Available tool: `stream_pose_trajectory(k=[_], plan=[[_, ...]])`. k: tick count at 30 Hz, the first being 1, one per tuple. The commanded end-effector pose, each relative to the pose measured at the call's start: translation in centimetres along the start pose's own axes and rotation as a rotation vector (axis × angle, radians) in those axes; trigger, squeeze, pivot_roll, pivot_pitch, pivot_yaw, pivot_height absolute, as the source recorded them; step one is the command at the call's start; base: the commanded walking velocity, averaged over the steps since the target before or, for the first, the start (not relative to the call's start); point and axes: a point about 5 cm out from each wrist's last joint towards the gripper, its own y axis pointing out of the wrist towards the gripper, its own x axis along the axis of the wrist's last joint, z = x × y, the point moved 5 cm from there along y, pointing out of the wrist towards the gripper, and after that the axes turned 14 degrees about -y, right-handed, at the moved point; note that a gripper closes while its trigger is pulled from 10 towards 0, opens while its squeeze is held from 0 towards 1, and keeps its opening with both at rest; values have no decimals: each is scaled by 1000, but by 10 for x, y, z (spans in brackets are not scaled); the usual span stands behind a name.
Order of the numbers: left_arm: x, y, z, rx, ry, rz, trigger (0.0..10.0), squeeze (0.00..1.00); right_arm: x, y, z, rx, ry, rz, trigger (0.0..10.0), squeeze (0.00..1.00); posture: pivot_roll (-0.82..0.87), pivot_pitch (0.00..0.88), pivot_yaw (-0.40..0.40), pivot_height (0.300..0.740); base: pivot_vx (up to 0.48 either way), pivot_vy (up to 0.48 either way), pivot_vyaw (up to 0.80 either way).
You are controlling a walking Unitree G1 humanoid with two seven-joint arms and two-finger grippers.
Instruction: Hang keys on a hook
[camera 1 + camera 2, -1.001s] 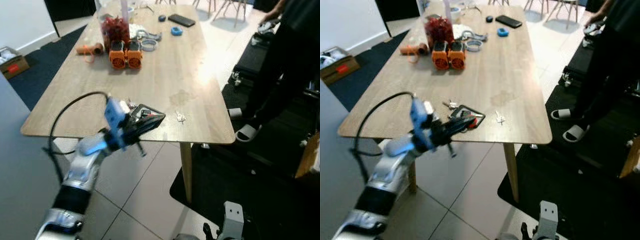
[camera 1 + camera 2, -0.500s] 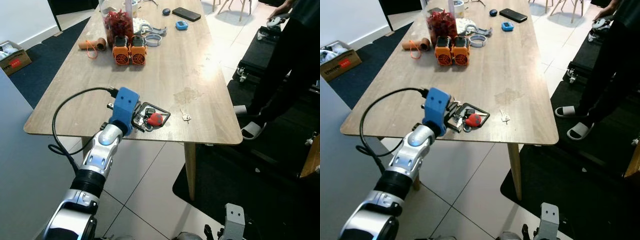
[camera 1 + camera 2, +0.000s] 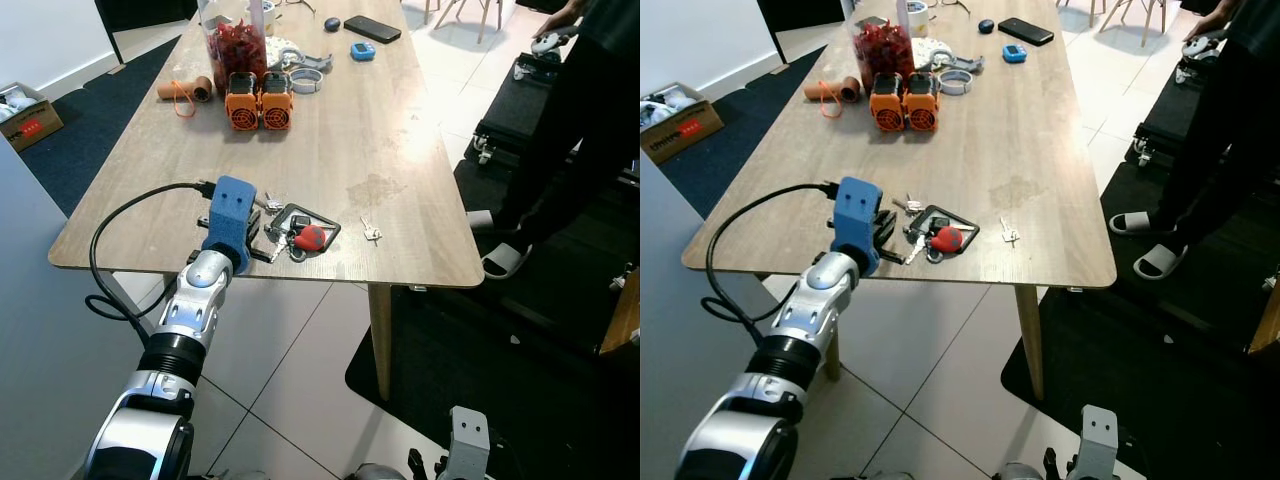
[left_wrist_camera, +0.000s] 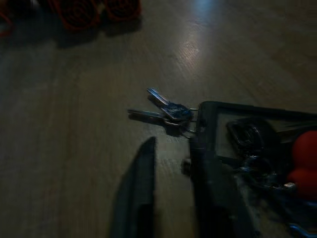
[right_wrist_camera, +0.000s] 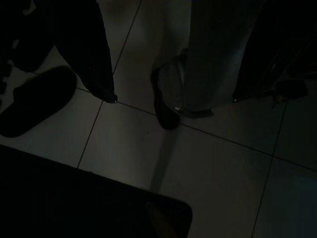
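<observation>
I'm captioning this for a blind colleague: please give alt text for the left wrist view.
Dim close-up: the left gripper, its fingers open, reaches a bunch of keys on a black carabiner with a red fob, lying on a wooden table.

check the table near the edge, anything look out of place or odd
One small key lies alone on the table, apart from the key bunch on its black rectangular ring. The left claw is just left of that ring. The table top looks stained or wet behind the lone key.

Home dining area: cluttered wooden table (image 3: pixel 330 130), tiled floor (image 3: pixel 290 400), chairs (image 3: pixel 465 12)
</observation>
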Motion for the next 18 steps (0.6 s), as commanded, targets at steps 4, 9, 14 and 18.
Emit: stream_pose_trajectory(k=[4, 9, 14, 18], plan=[[-7, -3, -11, -97, -131, 14, 10000, 0, -5, -2, -2, -2, 1, 11, 10000, 0, 8, 85, 16, 740, 0, 0, 0], [-8, -6, -20, -184, -163, 21, 10000, 0, -6, -2, -2, -1, -3, 13, 10000, 0, 8, 81, 13, 740, 0, 0, 0], [-14, -9, -27, -245, -161, 46, 10000, 0, -5, -2, -3, 0, -7, 12, 10000, 0, 6, 80, 11, 740, 0, 0, 0], [-18, -10, -33, -267, -153, 54, 10000, 0, -5, -1, -3, 0, -10, 12, 10000, 0, 5, 82, 11, 740, 0, 0, 0]])
